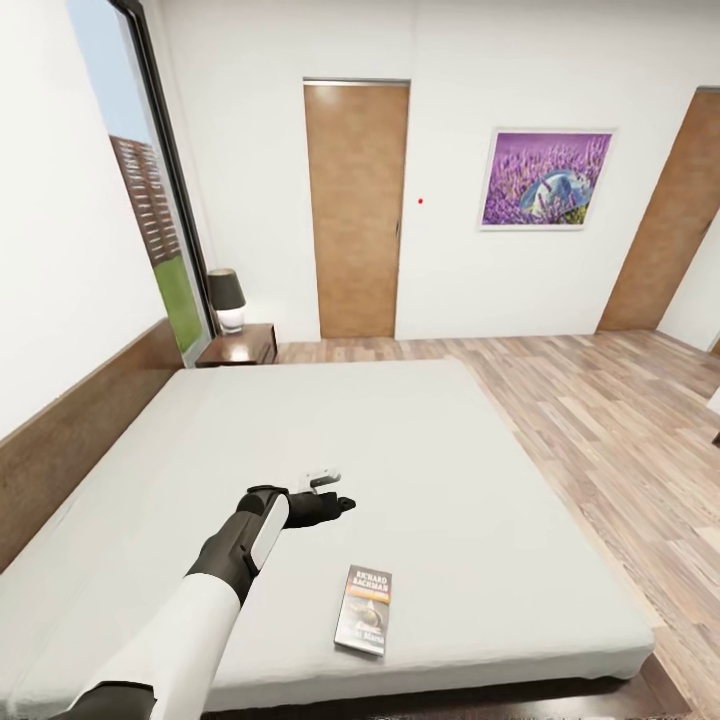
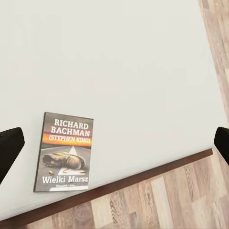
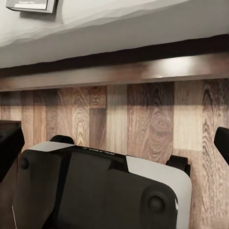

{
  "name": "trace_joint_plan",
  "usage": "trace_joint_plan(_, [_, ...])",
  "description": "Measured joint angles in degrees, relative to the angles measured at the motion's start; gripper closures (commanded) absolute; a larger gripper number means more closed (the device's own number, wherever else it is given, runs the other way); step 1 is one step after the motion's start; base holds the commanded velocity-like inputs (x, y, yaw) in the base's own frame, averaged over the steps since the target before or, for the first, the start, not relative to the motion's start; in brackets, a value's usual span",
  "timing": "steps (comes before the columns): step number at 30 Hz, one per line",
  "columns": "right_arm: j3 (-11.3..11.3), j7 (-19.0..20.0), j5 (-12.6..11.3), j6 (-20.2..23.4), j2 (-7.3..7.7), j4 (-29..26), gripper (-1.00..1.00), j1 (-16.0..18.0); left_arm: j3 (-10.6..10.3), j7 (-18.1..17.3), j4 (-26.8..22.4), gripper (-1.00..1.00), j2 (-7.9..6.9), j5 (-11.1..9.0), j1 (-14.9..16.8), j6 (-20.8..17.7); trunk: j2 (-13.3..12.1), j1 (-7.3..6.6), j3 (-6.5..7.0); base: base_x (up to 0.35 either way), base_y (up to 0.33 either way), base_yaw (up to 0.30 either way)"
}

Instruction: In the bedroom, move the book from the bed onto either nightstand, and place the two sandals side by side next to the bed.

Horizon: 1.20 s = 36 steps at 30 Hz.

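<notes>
The book (image 1: 363,610) lies flat by the near long side of the bed (image 1: 330,440), its dark cover with white "Richard Bachman" lettering facing up. My left gripper (image 1: 338,491) hovers open over the mattress, a little beyond the book and to its left. In the left wrist view the book (image 2: 66,151) sits near one dark fingertip (image 2: 9,148), untouched. My right gripper (image 3: 114,143) is open, held low in front of the bed's dark frame (image 3: 124,71). A nightstand (image 1: 240,345) stands at the bed's far left corner. The sandals are out of view.
A black-shaded lamp (image 1: 227,297) stands on the nightstand. The headboard (image 1: 70,430) runs along the left wall with a tall window (image 1: 150,200) beyond its far end. Wood-plank floor (image 1: 610,420) lies to the right of the bed. My own base (image 3: 100,191) sits below the right gripper.
</notes>
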State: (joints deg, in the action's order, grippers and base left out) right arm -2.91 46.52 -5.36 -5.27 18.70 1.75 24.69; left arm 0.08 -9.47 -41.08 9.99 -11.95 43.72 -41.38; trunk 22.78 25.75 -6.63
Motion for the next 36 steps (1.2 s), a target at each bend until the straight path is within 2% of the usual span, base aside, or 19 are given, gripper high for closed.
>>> trace_joint_plan(36, [0.0, -0.2, 0.0, 0.0, 0.00, 0.0, -1.00, 0.0, 0.0, -0.1, 0.0, -1.00, 0.00, 0.0, 0.0, 0.1, 0.0, 0.00, -3.27, 0.000, 0.000, 0.000])
